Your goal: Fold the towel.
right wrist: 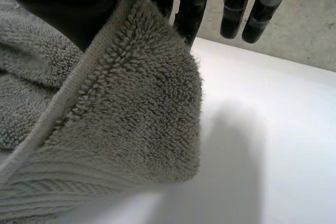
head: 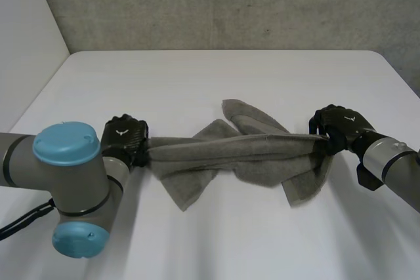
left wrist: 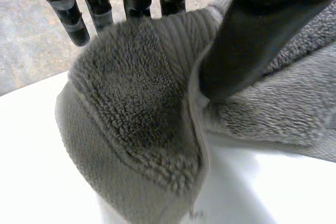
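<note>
A grey towel (head: pixel 243 152) is stretched in a bunched band between my two hands, its loose folds drooping onto the white table (head: pixel 216 73). My left hand (head: pixel 125 137) holds the towel's left end. In the left wrist view its thumb (left wrist: pixel 244 45) presses the towel (left wrist: pixel 136 108) against the fingers (left wrist: pixel 71 11). My right hand (head: pixel 338 129) grips the right end. In the right wrist view its thumb (right wrist: pixel 58 1) pinches the towel (right wrist: pixel 131 124) at a corner against the fingers (right wrist: pixel 186 3).
The table runs back to a grey concrete wall (head: pixel 230 4). Its left edge (head: pixel 39 90) and rounded far right corner (head: pixel 384 60) are in the head view. My left arm's blue-capped joint (head: pixel 65 181) stands near the front left.
</note>
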Controlling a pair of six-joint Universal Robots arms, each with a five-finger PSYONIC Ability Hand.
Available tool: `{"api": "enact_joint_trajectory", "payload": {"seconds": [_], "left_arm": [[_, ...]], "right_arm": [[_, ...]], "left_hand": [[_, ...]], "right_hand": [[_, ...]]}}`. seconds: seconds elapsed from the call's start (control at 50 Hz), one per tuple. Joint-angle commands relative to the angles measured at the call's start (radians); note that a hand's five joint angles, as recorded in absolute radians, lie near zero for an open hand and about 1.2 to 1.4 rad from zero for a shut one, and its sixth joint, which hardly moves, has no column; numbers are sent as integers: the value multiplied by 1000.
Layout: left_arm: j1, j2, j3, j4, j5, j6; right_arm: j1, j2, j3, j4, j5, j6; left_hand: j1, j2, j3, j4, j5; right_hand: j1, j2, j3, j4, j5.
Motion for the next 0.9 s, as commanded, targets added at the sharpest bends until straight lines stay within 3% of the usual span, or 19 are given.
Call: {"api": "enact_joint_trajectory", "payload": {"seconds": [0.02,0.16,0.3,0.32,0.34,0.36,0.38,0.4,0.42,0.48,0.76,0.84,0.9], "left_arm": [[24,63,-31,-9,45,-2],[48,158,-69,-32,131,-3],[42,170,-56,-94,154,4],[39,169,-54,-94,154,4],[39,169,-54,-94,154,4],[41,169,-49,-95,154,6],[41,169,-49,-95,154,6],[41,161,-43,-97,153,7],[39,151,-40,-97,148,7],[39,108,-34,-92,144,7],[39,49,-33,-60,142,6],[29,153,-118,-65,153,3],[8,200,-146,-66,154,1]], "right_arm": [[-23,-19,-9,38,-17,-26],[-33,-21,-36,121,-68,-132],[-25,-29,-45,148,-86,-162],[-22,-32,-44,150,-89,-162],[-22,-32,-44,150,-89,-162],[-20,-32,-44,148,-91,-162],[-17,-32,-42,150,-94,-160],[-17,-32,-42,150,-94,-160],[-17,-30,-42,148,-99,-162],[-16,-29,-45,150,-105,-162],[-17,-22,-36,148,-109,-163],[-19,-22,-32,148,-111,-163],[-19,-22,-29,148,-111,-165]], "left_hand": [[230,227,-44,-52,232],[230,227,-44,-52,232],[230,227,-44,-52,232],[-34,-37,-44,-52,-32],[-37,-39,-44,-52,-35],[-394,-397,-44,-52,-392],[-398,-400,-44,-52,-396],[-688,-691,-44,-52,-687],[-837,-839,-44,-52,-835],[-976,-978,-44,-52,-974],[-959,-961,-44,-52,-957],[-786,-788,-44,-52,-784],[-785,-788,-44,-52,-784]], "right_hand": [[78,97,-6,-7,66],[78,97,-6,-7,66],[78,97,-6,-7,66],[78,97,-6,-7,66],[78,97,-6,-7,66],[78,97,-6,-7,66],[78,97,-6,-7,66],[78,97,-6,-7,66],[78,97,-6,-7,66],[78,97,-6,-7,66],[78,97,-6,-7,66],[78,97,-6,-7,66],[78,97,-6,-7,66]]}}
